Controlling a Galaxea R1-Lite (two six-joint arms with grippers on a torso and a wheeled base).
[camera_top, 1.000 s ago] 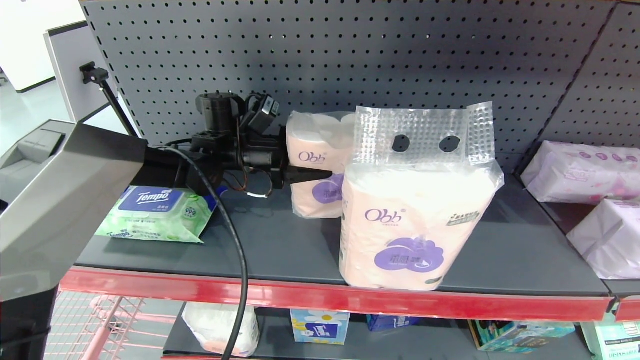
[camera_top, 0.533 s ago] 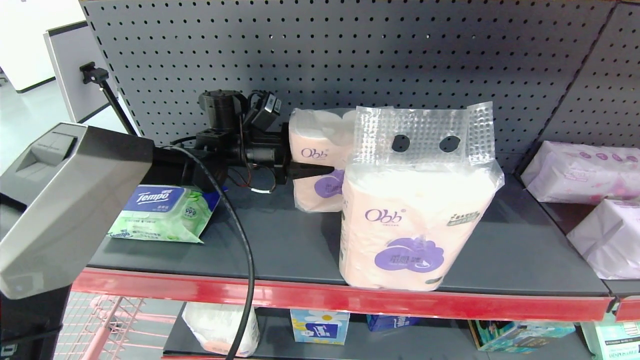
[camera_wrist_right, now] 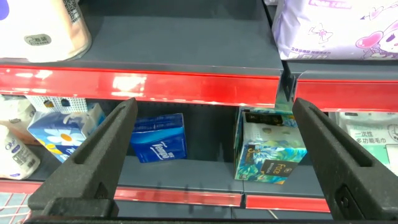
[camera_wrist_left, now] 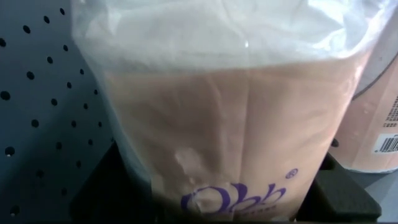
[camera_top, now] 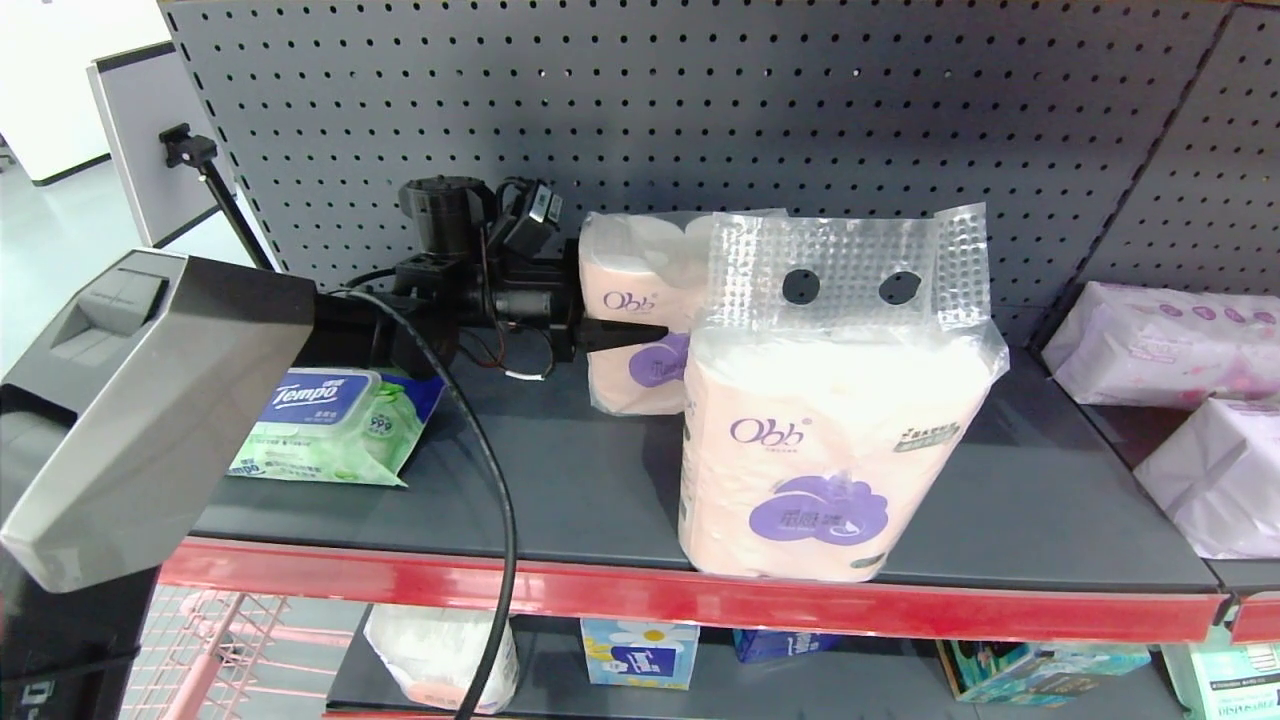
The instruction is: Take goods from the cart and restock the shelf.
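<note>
Currently the left end effector grips the rear roll pack by its sides, just behind the front pack; it should handle as light, soft and film-slick, favouring a mid-body hold.

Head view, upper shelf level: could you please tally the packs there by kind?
Toilet roll packs: 2 (front pack, rear pack)
Wet wipes pack: 1
Lilac-printed packs: 2 (farther lilac pack, nearer lilac pack)
Total: 5
</note>
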